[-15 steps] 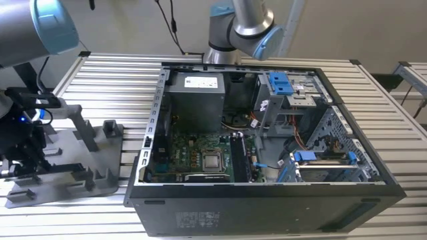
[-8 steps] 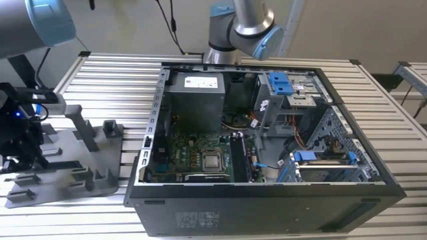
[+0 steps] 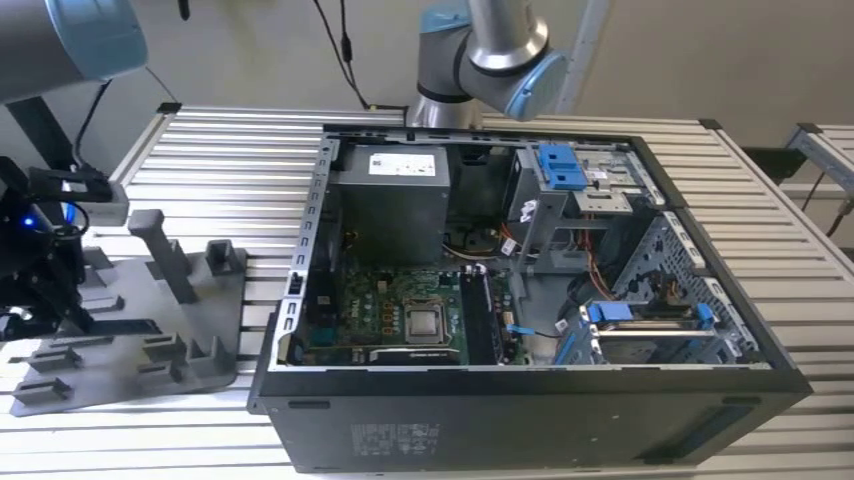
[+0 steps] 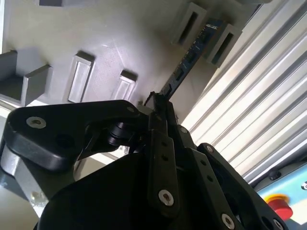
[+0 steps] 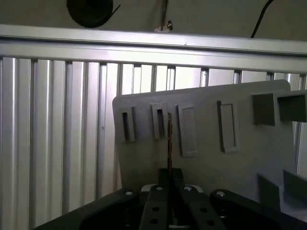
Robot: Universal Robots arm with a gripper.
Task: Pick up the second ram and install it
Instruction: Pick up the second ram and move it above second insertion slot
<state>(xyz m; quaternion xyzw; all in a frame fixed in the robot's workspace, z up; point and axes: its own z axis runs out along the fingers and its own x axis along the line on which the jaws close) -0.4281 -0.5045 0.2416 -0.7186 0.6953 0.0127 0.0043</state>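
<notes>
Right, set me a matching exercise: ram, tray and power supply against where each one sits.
Things:
1. ram
2. tray
3. power supply

Places:
a. on the table, beside the case
b. inside the case
c. in the pincer

Pairs: 1-c, 2-a, 3-b

exterior view: high, overlooking open case [image 3: 534,425] and tray [image 3: 120,390] | both wrist views: close behind tool [image 5: 169,175], facing tray (shared)
</notes>
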